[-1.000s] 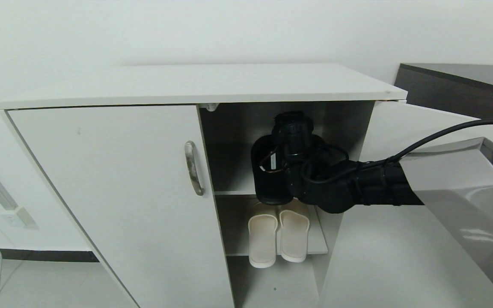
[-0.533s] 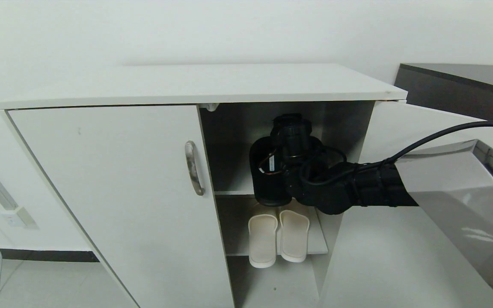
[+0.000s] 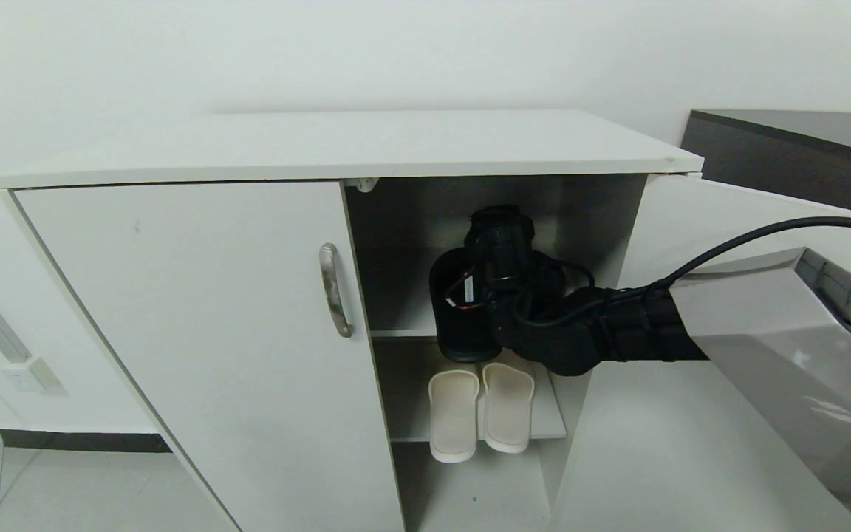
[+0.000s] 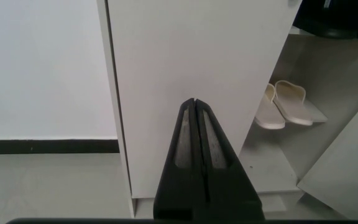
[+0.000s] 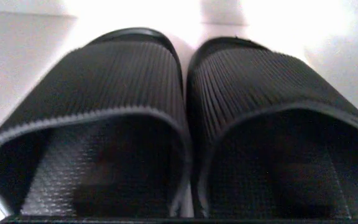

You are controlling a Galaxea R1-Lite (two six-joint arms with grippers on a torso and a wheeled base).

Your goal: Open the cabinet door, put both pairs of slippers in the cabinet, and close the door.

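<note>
Left gripper [image 4: 194, 106] of mine is pressed together on nothing, in front of the closed white left door [image 3: 174, 310] of the white wooden cabinet [image 3: 337, 144]. Further right, the cream rubber slippers [image 3: 455, 414] lie at the front edge of the middle shelf [image 3: 551, 425]. Above them my right gripper [image 3: 501, 251] is with the black ribbed slippers [image 3: 462, 310] at the front edge of the upper shelf [image 3: 396, 325]. Its grip is hidden, so I cannot tell whether it still holds them. I judge that the second pair is being placed. Next I must settle it deeper, withdraw, and close the open right door [image 3: 691, 222].

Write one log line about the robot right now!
black slippers: at upper shelf edge, by right arm | white slippers: on shelf below | left gripper: shut, outside | right door: open
</note>
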